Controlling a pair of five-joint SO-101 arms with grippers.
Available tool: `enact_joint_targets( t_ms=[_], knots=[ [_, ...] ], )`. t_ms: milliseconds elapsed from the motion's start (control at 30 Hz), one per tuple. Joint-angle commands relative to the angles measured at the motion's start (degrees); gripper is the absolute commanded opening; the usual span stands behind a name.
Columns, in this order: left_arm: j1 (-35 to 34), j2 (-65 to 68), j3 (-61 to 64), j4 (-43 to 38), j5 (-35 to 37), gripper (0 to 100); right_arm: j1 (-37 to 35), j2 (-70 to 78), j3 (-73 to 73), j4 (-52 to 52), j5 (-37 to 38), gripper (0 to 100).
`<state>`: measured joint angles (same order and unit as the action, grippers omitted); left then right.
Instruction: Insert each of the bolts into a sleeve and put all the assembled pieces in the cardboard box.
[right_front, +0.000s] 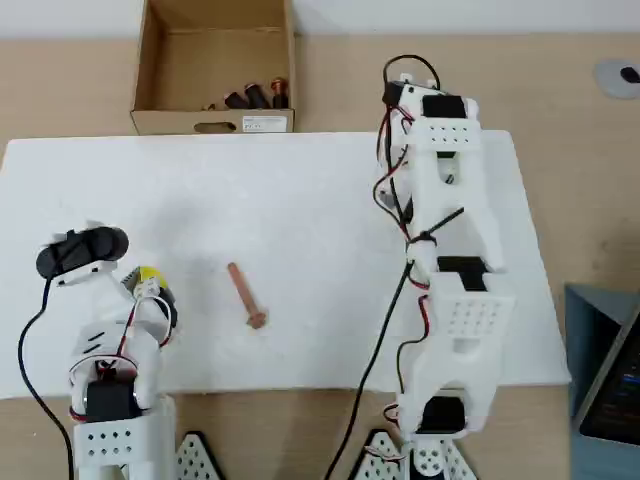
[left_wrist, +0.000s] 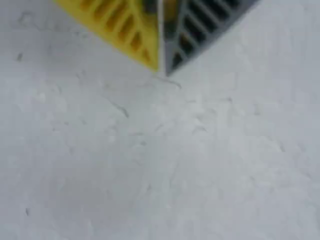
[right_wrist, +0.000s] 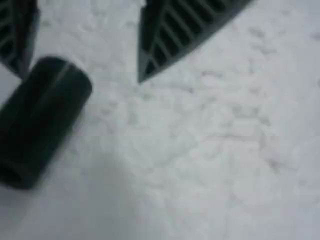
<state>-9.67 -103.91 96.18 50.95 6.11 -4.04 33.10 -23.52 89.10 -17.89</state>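
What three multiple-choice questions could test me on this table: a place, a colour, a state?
1. Where does the loose bolt lie? A atop an arm; B on the white mat; C in a pincer.
2. What colour is the sleeve by the right pincer? A black; B yellow; C red.
3. How is the left pincer? A wide open; B shut, empty; C shut on a bolt.
Answers: 1 B, it lies bare on the mat; 2 A, the cylinder is black; 3 B, its tips meet on nothing.
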Motion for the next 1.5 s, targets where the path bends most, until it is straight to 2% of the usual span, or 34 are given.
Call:
enact_joint_targets(
  t_ms=[0, 400, 467, 600, 767, 1133, 1467],
  knots=[
    [-0.4, -0.5, 0.9, 0.2, -0.1, 0, 1.7, 0.8, 0.0, -1.4, -0.5, 16.8],
    [-0.4, -0.5, 0.9, 0.2, -0.1, 0, 4.1, 7.6, -5.8, -1.7, -0.5, 16.7],
    [-0.4, -0.5, 0.9, 0.2, -0.1, 0, 4.0, 8.7, -6.8, -1.8, -0.5, 13.6],
    [-0.4, -0.5, 0.9, 0.2, -0.1, 0, 4.1, 10.5, -8.7, -1.6, -0.5, 0.6],
    [-0.4, -0.5, 0.9, 0.2, -0.1, 0, 3.8, 10.6, -8.9, -0.4, -0.5, 0.9],
    [-0.3, -0.5, 0.9, 0.2, -0.3, 0, 1.5, 2.6, -21.2, 13.0, -0.6, 0.9],
    [-0.2, -0.5, 0.9, 0.1, -0.4, 0, -2.2, -13.8, -14.4, 13.3, -0.3, 0.9]
  ],
)
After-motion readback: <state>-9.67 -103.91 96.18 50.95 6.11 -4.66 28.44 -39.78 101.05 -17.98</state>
